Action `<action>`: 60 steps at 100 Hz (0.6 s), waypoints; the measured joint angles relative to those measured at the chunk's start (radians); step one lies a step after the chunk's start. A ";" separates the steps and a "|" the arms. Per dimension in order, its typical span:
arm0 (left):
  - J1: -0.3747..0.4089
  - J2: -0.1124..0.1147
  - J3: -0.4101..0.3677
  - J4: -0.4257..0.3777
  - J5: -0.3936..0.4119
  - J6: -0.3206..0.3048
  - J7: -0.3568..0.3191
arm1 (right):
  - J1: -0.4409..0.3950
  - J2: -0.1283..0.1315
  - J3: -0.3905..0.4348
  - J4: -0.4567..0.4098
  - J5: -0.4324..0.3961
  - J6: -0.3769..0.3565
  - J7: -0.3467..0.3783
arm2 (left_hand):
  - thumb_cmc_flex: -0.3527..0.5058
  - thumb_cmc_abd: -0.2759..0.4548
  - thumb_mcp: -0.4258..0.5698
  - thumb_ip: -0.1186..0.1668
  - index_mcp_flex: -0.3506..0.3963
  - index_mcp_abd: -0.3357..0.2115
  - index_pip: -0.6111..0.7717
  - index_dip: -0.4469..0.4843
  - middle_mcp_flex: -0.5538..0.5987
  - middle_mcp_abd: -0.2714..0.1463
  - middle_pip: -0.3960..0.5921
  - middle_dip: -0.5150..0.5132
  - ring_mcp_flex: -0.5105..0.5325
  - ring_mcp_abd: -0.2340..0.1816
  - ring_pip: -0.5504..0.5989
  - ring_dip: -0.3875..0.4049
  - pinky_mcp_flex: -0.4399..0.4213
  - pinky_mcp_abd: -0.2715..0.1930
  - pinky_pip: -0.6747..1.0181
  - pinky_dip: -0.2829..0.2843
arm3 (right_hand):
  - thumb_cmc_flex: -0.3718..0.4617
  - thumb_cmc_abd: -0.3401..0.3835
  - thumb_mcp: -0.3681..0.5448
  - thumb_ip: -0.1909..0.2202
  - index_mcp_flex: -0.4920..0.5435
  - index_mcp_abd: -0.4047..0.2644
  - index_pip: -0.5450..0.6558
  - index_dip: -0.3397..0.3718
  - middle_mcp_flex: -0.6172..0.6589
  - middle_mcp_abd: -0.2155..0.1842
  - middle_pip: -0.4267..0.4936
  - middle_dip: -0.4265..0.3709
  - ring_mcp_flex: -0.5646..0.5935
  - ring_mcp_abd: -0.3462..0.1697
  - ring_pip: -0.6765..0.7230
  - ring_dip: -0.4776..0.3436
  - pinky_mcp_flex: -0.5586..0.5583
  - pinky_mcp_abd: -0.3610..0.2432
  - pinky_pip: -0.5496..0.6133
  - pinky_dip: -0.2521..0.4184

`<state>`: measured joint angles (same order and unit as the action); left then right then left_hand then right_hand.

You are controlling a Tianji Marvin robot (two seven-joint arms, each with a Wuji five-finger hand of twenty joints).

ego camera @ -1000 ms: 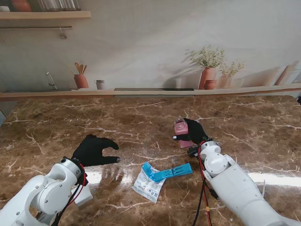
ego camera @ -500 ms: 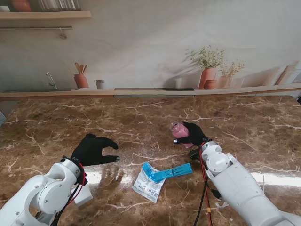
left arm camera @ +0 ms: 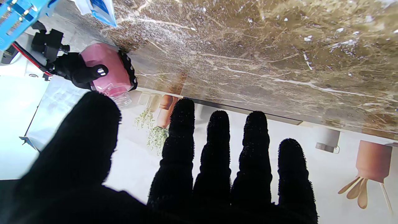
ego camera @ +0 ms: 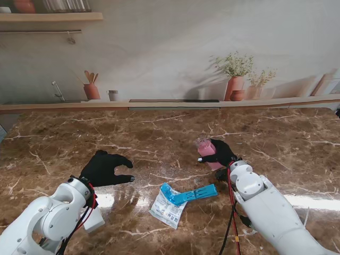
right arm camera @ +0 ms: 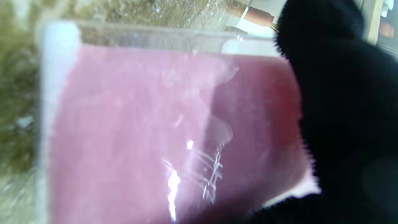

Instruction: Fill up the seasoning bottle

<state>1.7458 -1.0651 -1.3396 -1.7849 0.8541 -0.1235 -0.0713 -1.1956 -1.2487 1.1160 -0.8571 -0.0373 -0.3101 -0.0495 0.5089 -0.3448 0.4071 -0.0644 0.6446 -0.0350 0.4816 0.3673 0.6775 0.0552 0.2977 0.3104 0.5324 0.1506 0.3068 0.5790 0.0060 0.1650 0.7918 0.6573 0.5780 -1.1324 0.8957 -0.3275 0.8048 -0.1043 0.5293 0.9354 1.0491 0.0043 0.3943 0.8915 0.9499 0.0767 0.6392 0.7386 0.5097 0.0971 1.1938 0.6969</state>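
- We find the seasoning bottle [ego camera: 207, 153] held in our right hand [ego camera: 220, 152], right of centre on the tabletop [ego camera: 159, 143]. Whether its base touches the marble or is lifted just clear, we cannot tell.
- Right hand: black-gloved fingers [right arm camera: 335, 102] wrapped round the pink body. The thumb [left arm camera: 88, 72] crosses the side of the bottle in the left wrist view.
- Left hand [ego camera: 104, 169]: digits spread, holding nothing, hovering over the tabletop well apart from the bottle.
- The bottle appears to be clear rigid plastic or glass with a pink fill or tint. The right wrist view shows a hard glossy wall with sharp glints. We judge it stiff, smooth and liable to slip in a fabric glove.
- The neck [left arm camera: 119, 96] is clear and narrow and appears uncapped. We judge it a poor place to grip. The broad flat-sided body is the sound hold, as taken now.
- Weight: judged light to moderate, not confirmed by the views.
- A white sachet [ego camera: 167, 208] with a blue clip [ego camera: 190, 194] across it lies nearer to me, between the two arms. We judge it soft, crinkly and light, best taken by an edge or corner, away from the clip.
- Risk: a tilted, open bottle may spill.
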 measured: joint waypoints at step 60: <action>-0.093 0.080 -0.078 -0.058 -0.065 -0.063 -0.661 | -0.231 0.089 0.144 -0.524 -0.262 0.010 -0.069 | 0.064 -0.226 0.292 0.001 -0.280 -0.046 -0.253 -0.178 -0.419 -0.069 -0.041 0.027 -0.254 -0.027 -0.093 -0.014 -0.038 0.004 -0.081 0.026 | 0.000 0.000 -0.010 0.021 0.000 0.001 -0.011 0.085 -0.009 0.003 0.018 0.100 -0.019 0.001 0.054 0.050 -0.003 0.004 0.037 0.004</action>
<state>1.6531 -0.9854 -1.4173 -1.8426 0.7891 -0.1865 -0.7321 -1.4267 -1.1595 1.2604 -1.3816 -0.2992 -0.2996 -0.1180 0.5729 -0.5708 0.6988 -0.0634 0.3646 -0.0806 0.2282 0.1896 0.2587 -0.0137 0.2564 0.3378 0.2781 0.1240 0.2135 0.5648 -0.0317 0.1689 0.7106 0.6829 0.5779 -1.1324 0.8854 -0.3067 0.8048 -0.1031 0.5187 1.0204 1.0401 0.0068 0.4124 0.9911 0.9305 0.0781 0.6927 0.7887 0.5067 0.1015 1.2310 0.7005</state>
